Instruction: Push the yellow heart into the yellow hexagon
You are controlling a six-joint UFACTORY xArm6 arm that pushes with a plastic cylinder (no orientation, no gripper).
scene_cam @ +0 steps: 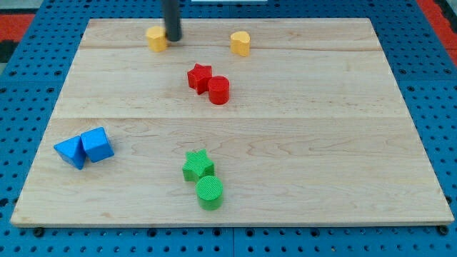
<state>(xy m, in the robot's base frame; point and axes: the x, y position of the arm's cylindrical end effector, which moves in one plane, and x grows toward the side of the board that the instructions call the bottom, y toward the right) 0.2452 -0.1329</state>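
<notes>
My tip [173, 39] sits near the view's top edge of the board [285, 157], just beside the hexagon [156, 38], on its right; contact cannot be told. The rod is bare, holding nothing.

Heart [240, 43] stands well apart to the view's right, in the same top row, with open board between.

Judgement: the heart looks like a small, rigid, light plastic block; it should slide easily on smooth wood and may spin if pushed off-centre. No grasp possible, so press on its right face, square through the middle, driving left toward the hexagon.

Tip is on the wrong side for that and must go round the heart first.

Red star [199, 76] and cylinder [219, 91] lie below that line.
</notes>
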